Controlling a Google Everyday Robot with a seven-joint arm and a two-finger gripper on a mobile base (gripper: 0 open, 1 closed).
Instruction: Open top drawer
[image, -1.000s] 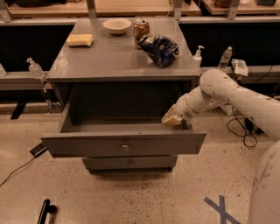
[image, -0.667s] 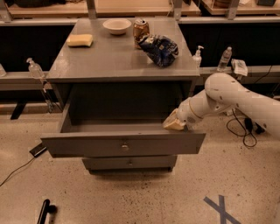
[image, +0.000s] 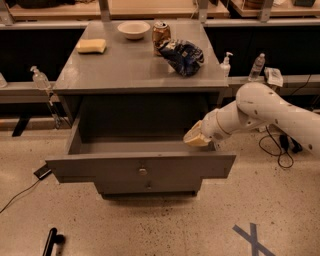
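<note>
The top drawer (image: 100, 170) of the grey cabinet is pulled far out toward me, its wide flat front carrying a small round knob (image: 143, 171) at its centre. The inside of the drawer looks empty. My gripper (image: 196, 138) hangs on the end of the white arm, over the drawer's right front part, just behind the right end of the front panel. It does not touch the knob. Below the top drawer, a narrower drawer (image: 148, 187) with its own knob sits closed.
On the cabinet top (image: 125, 65) lie a yellow sponge (image: 91, 46), a white bowl (image: 133, 29), a can (image: 161, 34) and a blue chip bag (image: 182, 56). Bottles (image: 39, 78) stand on shelves at both sides. Cables lie on the floor left and right; blue tape marks the floor at lower right.
The gripper and forearm have shifted slightly right and back over the drawer's right side. The drawer is pulled out slightly further than before.
</note>
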